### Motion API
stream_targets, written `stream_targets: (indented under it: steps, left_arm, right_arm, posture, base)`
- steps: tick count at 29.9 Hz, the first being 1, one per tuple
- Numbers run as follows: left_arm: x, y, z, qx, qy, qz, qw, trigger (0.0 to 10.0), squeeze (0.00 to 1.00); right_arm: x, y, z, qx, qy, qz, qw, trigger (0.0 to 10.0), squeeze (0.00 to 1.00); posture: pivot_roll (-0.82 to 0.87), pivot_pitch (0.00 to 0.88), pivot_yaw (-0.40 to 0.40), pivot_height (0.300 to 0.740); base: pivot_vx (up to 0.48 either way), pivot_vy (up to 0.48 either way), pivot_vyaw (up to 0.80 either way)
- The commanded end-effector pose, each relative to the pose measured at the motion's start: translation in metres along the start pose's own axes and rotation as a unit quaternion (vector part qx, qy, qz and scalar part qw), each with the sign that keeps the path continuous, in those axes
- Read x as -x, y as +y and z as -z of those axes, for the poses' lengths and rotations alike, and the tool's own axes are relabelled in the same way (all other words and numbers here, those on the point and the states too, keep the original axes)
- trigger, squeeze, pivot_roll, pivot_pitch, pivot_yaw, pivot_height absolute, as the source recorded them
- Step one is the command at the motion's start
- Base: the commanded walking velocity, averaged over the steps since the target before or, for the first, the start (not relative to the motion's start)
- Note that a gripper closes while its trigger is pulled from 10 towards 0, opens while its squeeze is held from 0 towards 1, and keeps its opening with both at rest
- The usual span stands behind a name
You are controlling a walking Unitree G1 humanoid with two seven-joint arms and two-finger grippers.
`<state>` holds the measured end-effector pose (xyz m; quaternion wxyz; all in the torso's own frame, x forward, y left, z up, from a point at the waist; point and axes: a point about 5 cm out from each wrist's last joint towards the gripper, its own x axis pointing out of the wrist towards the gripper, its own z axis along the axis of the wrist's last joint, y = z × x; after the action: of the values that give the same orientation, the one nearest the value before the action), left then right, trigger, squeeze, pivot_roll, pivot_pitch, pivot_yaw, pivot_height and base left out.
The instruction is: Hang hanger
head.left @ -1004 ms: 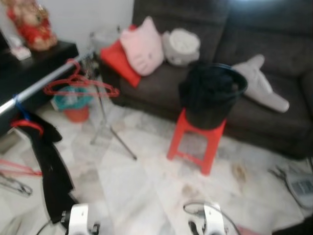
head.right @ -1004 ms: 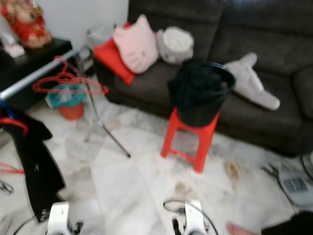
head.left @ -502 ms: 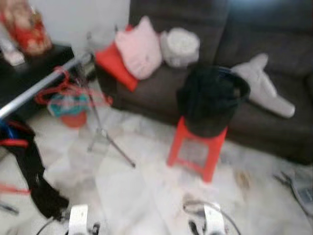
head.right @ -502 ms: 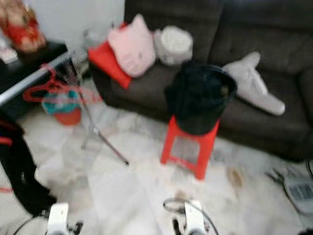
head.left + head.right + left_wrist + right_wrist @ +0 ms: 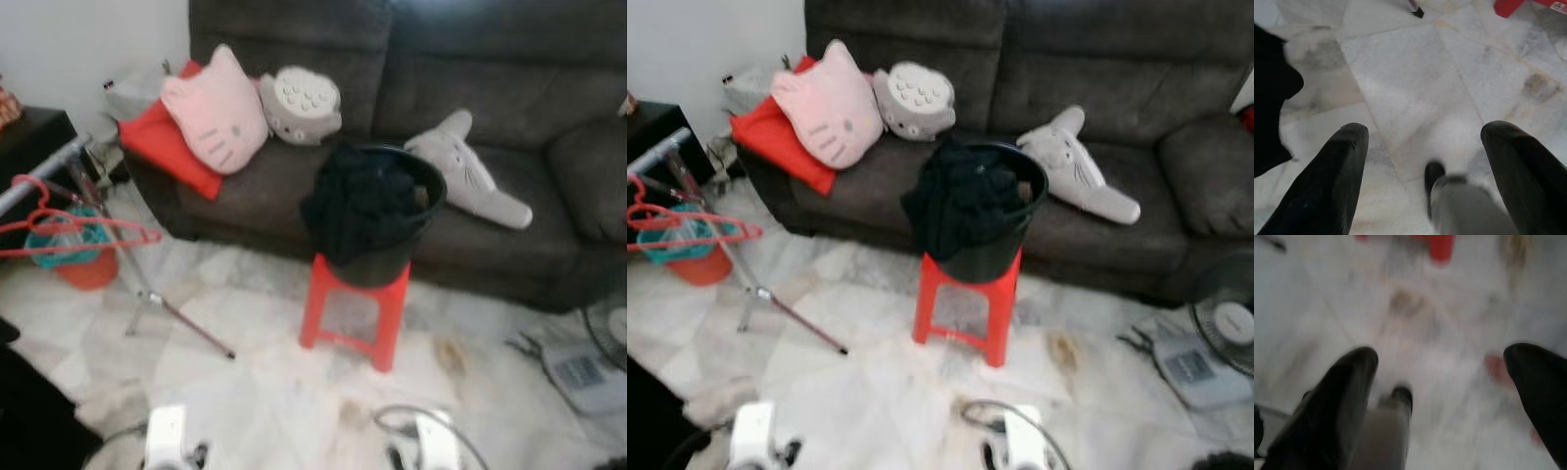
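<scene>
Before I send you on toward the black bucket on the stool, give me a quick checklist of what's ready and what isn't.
1. Left gripper free to pick: ok, fingers spread over bare floor, holding nothing.
2. Right gripper free: ok, open and empty.
3. Black bucket steady on the red stool: ok, upright, dark clothes heaped inside.
4. Floor between you and the stool: ok, though the rack's leg slants across on the left.
5. Hanging spot: ok, the rail carries a red hanger.
6. Hanger in the bucket to grab: cannot tell.
</scene>
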<state>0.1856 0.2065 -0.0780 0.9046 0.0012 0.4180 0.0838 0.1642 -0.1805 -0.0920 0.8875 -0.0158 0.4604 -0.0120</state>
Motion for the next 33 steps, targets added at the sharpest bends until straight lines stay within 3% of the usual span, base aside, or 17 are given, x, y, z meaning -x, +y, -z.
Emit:
stream_targets:
  steps: [1,33]
  left_arm:
    - [0.0019,0.0129,0.0061,-0.003,0.01,-0.017,1.0,10.0,0.0]
    - [0.0012,0.0144,0.0034,-0.003,0.008,-0.018,1.0,10.0,0.0]
  right_arm:
    - [-0.0014,0.0123,-0.0047,-0.006,-0.008,-0.014,1.0,10.0,0.0]
    - [-0.0017,0.0123,-0.0075,-0.011,-0.017,-0.005,1.0,10.0,0.0]
  posture:
    - [0.0,0.0,0.004,0.728]
    - [-0.01,0.0,0.01,0.728]
  base:
    - [0.27,0.0,0.0]
    - [0.269,0.0,0.0]
